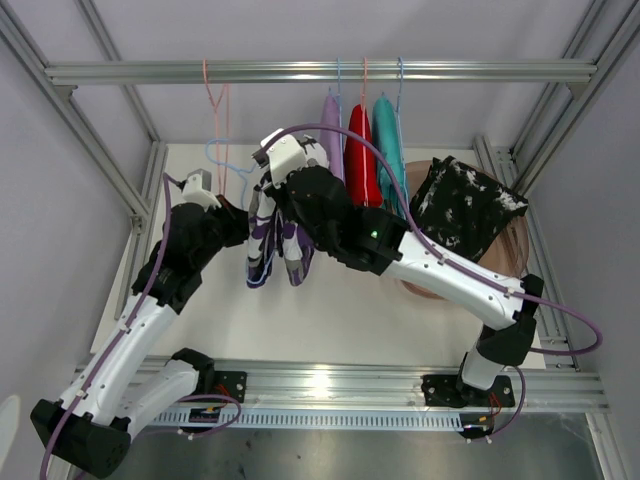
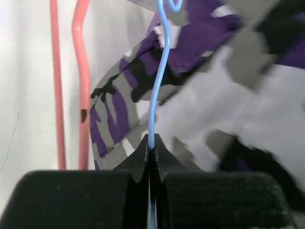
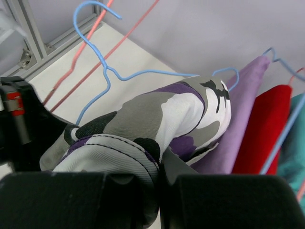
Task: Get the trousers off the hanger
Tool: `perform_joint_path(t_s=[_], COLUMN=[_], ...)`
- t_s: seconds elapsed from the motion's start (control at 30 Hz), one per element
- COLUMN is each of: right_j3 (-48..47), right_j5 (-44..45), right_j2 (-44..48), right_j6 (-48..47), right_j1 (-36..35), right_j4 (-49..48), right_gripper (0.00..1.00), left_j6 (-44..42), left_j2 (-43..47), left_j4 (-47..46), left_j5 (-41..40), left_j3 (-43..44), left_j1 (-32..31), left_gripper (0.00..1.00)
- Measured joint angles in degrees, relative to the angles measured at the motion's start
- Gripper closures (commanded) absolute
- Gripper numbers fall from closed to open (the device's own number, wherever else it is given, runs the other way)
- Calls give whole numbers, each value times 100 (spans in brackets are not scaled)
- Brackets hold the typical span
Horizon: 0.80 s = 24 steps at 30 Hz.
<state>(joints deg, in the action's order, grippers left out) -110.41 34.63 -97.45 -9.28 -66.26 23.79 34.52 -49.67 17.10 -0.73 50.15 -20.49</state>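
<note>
My left claw (image 2: 151, 143) clamps shut on one blue hanger (image 2: 157, 90); my right claw (image 3: 159, 181) pinches the camo trousers (image 3: 162, 114) draped on it. Three pairs hang from the rail (image 1: 150, 72): lilac pair (image 1: 332, 140), red pair (image 1: 360, 150), teal pair (image 1: 388, 150); a fifth, the black pair (image 1: 465, 205), lies heaped at right.

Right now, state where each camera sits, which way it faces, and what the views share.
Top external: above and behind, looking down on table and rail; left arm, right arm show.
Left wrist: on the left gripper, facing the blue hanger wire its shut fingers pinch.
Right wrist: on the right gripper, facing the purple-and-white trousers it grips.
Shared: all show those trousers.
</note>
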Motion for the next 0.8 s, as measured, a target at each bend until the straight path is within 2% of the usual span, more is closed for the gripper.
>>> perform_joint_path(t_s=[0.27, 0.57, 0.8], right_j3=[-275, -131, 240], right_j5=[708, 1768, 2483], right_j2=[540, 1862, 2791], right_j6=[-623, -1320, -1679], right_j1=[-765, -1644, -1794], right_j4=[345, 118, -35], right_gripper=[100, 100, 100], left_j6=[-4, -11, -39], left_j2=[-37, -210, -271], left_j4=[-22, 31, 28], left_j5=[44, 55, 55], left_j3=[26, 44, 48], left_j1=[0, 0, -20], left_gripper=[100, 100, 100])
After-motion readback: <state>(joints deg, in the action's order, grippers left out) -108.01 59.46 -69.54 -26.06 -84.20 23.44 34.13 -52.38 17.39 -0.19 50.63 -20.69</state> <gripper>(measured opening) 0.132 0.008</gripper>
